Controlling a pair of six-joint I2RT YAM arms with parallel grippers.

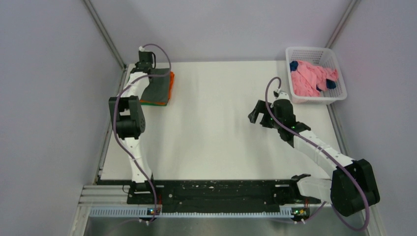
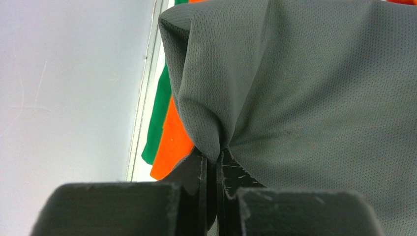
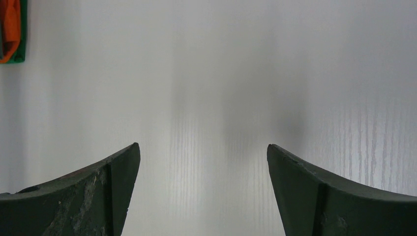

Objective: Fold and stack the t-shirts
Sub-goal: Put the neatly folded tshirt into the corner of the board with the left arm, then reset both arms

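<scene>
A folded dark olive-grey t-shirt (image 1: 158, 88) lies over the orange t-shirt (image 1: 171, 83) and green t-shirt (image 1: 147, 103) stack at the table's far left. My left gripper (image 1: 145, 63) is shut on the grey shirt's left edge; in the left wrist view (image 2: 212, 153) the cloth (image 2: 305, 93) bunches between the fingers, with orange (image 2: 173, 142) and green (image 2: 160, 118) below it. A pink t-shirt (image 1: 311, 78) and a navy blue one (image 1: 294, 65) lie crumpled in the basket. My right gripper (image 1: 259, 112) is open and empty over bare table (image 3: 201, 150).
The white lattice basket (image 1: 314, 55) stands at the far right corner. Grey walls and metal frame posts close the table's left, back and right sides. A black rail with the arm bases runs along the near edge.
</scene>
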